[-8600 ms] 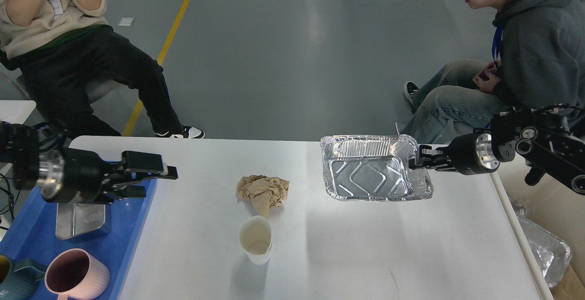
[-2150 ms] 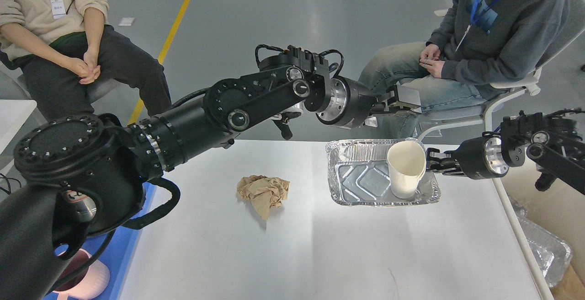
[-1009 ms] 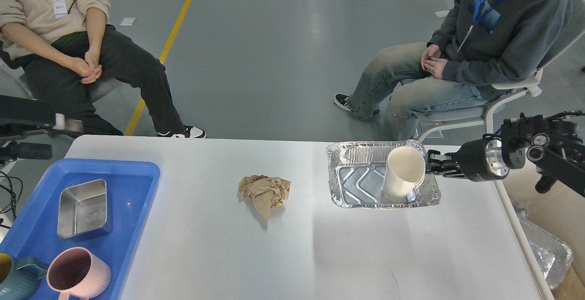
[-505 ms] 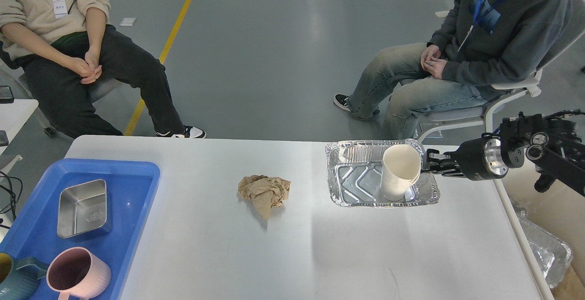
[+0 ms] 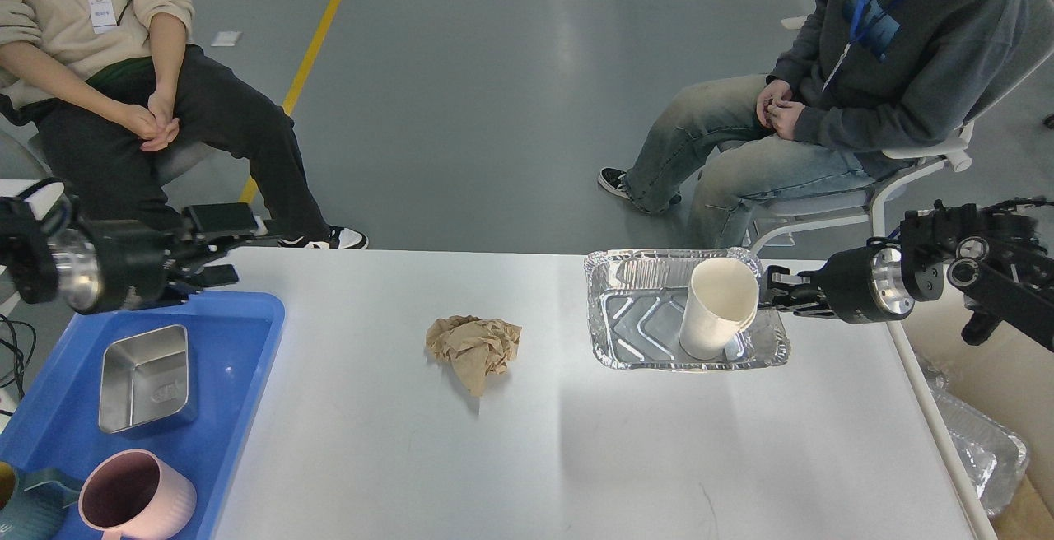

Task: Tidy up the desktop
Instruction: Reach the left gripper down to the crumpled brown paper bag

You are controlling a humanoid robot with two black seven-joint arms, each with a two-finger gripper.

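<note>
- Head view: the desktop [image 5: 543,441] fills the lower middle of the frame.
- A foil tray [image 5: 630,330] is held up in the air over its right part, with a white paper cup [image 5: 716,309] standing inside.
- The right gripper [image 5: 776,291] is clamped on the tray's right rim.
- Left of the tray lies crumpled brown paper [image 5: 475,348].
- Far left of the tray, the left gripper [image 5: 222,252] hovers with its fingers apart above a blue tray [image 5: 239,359].
</note>
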